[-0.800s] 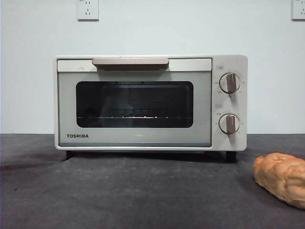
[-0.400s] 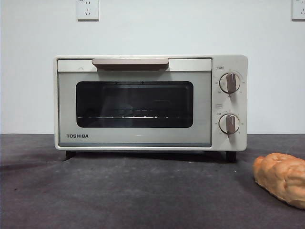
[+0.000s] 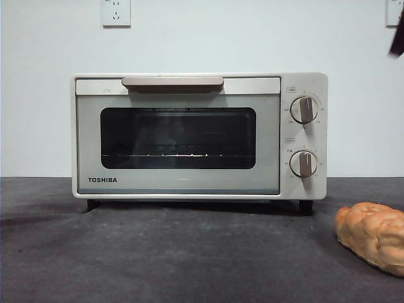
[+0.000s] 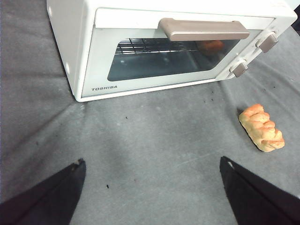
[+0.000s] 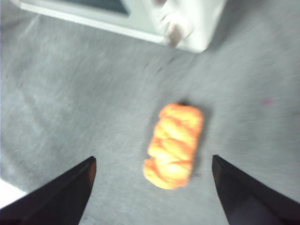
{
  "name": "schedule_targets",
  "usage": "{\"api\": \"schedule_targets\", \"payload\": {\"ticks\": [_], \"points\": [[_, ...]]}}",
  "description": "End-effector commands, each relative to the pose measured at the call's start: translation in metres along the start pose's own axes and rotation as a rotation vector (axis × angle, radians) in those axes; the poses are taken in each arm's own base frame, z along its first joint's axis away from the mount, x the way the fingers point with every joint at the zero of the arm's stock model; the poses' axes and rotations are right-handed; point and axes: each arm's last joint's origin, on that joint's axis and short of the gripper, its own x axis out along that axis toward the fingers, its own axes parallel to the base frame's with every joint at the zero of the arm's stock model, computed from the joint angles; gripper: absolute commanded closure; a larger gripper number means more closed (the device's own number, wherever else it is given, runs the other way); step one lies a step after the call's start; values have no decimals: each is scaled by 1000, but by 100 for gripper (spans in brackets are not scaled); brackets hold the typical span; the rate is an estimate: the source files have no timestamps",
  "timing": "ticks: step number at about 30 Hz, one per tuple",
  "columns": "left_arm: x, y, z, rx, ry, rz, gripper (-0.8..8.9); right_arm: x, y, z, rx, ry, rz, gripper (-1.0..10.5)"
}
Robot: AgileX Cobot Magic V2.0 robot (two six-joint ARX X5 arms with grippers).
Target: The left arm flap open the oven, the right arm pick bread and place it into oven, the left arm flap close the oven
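Note:
The cream-white oven [image 3: 199,136] stands in the middle of the table with its door shut and its beige bar handle [image 3: 172,83] at the top. The oven [image 4: 154,44] also fills the far part of the left wrist view. The golden-brown bread [image 3: 372,235] lies on the dark table, in front of the oven and to its right. My left gripper [image 4: 152,161] hovers open above the table in front of the oven, with the bread [image 4: 261,127] off to one side. My right gripper [image 5: 153,158] is open above the bread [image 5: 174,145], its jaws wide on either side and not touching it.
A black arm tip [image 3: 398,35] shows at the top right corner of the front view. Dark grey cloth [image 3: 189,252] covers the table. Two wall sockets [image 3: 116,12] sit high on the white wall behind the oven. The two oven knobs [image 3: 304,110] face front.
A black arm tip has come into the top right corner of the front view. The oven and the bread have not moved.

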Motion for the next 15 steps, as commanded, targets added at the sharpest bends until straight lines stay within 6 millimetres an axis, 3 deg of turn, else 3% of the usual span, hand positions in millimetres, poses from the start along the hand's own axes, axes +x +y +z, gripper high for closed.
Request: {"api": "schedule_targets", "payload": {"ticks": [1, 8, 15], "points": [[-3, -2, 5, 20, -22, 1, 350, 19, 1, -1, 56, 27, 1, 534], [-3, -2, 5, 20, -22, 1, 350, 74, 6, -20, 71, 92, -81, 527], [-3, -2, 5, 20, -22, 1, 350, 109, 9, -34, 41, 122, -205, 526]]}}
